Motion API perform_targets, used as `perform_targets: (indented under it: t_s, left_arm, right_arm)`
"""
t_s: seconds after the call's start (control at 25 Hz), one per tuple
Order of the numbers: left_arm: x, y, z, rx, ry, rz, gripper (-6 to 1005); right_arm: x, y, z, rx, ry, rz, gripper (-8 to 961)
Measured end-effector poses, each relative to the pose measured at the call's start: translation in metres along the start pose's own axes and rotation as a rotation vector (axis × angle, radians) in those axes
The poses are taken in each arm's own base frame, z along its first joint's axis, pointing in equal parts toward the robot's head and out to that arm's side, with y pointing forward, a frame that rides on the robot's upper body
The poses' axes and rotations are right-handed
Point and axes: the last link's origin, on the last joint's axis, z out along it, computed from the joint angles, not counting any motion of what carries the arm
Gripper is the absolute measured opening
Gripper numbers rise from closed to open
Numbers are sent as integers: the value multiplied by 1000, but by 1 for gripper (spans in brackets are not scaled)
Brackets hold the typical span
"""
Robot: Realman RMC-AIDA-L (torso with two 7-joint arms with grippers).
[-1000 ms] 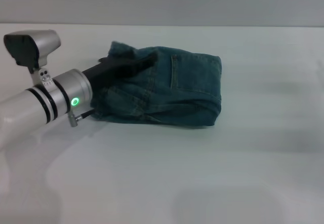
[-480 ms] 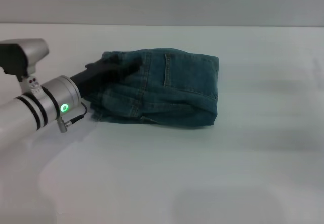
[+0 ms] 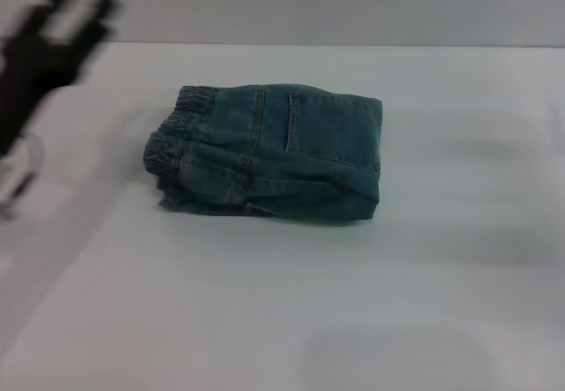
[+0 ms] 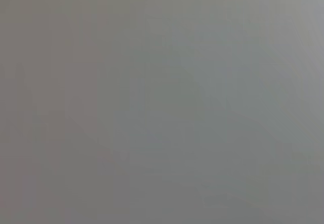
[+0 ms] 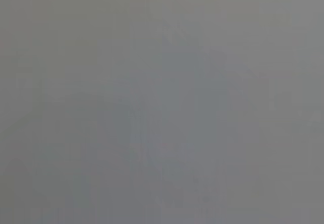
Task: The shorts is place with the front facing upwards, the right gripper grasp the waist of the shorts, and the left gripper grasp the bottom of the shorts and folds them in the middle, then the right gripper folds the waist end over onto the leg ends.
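The shorts (image 3: 274, 157) lie folded into a compact denim bundle on the white table (image 3: 291, 320), a little left of the middle of the head view and toward the far side of the surface. The bundle is roughly rectangular, with several layers stacked on one another. The waist of the shorts (image 3: 175, 133), its gathered and ruffled elastic band, forms the bundle's left end and curves down the left edge. A stitched back pocket (image 3: 298, 122) faces up on the top layer, near the far edge. The right end of the bundle is a rounded fold, and a thick seam runs along the near side from the waistband toward that fold. The leg hems cannot be made out in the stack.

The left gripper (image 3: 79, 7) is up in the far left corner of the head view, well apart from the shorts and touching nothing. It appears blurred, but its two black fingers (image 3: 104, 7) stand spread with a clear gap between them, and they hold nothing.

The right gripper does not appear in the head view. Both wrist views show only a flat grey field with nothing to tell apart.
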Motion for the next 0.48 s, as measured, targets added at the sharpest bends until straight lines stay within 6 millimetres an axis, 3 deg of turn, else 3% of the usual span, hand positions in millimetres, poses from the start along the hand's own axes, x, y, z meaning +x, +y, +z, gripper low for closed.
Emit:
perform_targets:
  t_s: [0.2, 0.36, 0.48]
  left_arm:
    - [24, -25, -64, 271, 163, 239, 799]
    - [31, -42, -108, 488, 192, 295, 799]
    - [31, -45, -120, 538, 193, 296, 799]
  right_arm:
    - [-1, -4, -4, 32, -20, 20, 488]
    - [2, -7, -9, 60, -14, 38, 489]
    - [4, -7, -10, 73, -5, 43, 491]
